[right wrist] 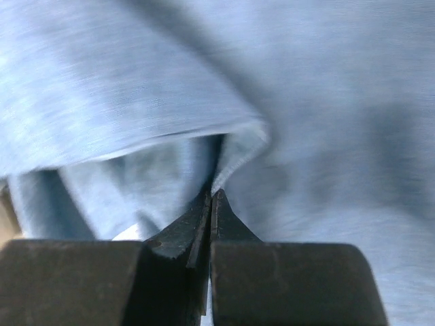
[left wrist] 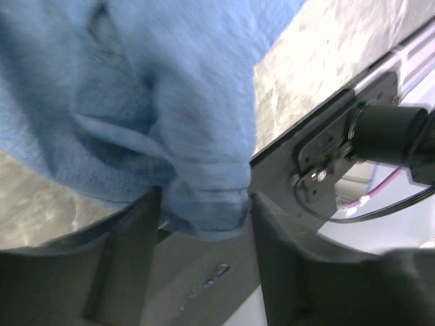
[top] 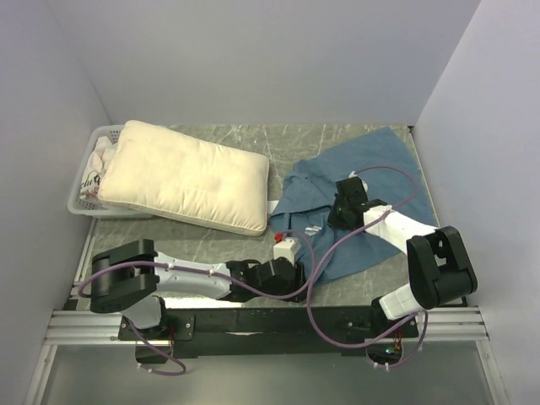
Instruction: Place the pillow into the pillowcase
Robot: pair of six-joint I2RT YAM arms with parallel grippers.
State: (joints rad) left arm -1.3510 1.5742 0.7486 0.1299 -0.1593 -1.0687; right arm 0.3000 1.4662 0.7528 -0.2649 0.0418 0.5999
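The cream-white pillow (top: 186,177) lies at the back left, its left end resting on a basket. The dusty-blue pillowcase (top: 371,160) lies crumpled at the centre right. My left gripper (top: 285,236) is at the case's near-left edge; in the left wrist view (left wrist: 206,204) a bunched fold of the pillowcase (left wrist: 170,88) fills the gap between its fingers. My right gripper (top: 342,207) sits on the middle of the case; in the right wrist view (right wrist: 213,193) its jaws are pinched together on a hem of the pillowcase (right wrist: 326,102).
A white plastic basket (top: 84,198) holding white printed cloth (top: 99,160) stands at the far left under the pillow's end. Grey walls close in the left, back and right. The arms' base rail (top: 253,325) runs along the near edge and also shows in the left wrist view (left wrist: 326,142).
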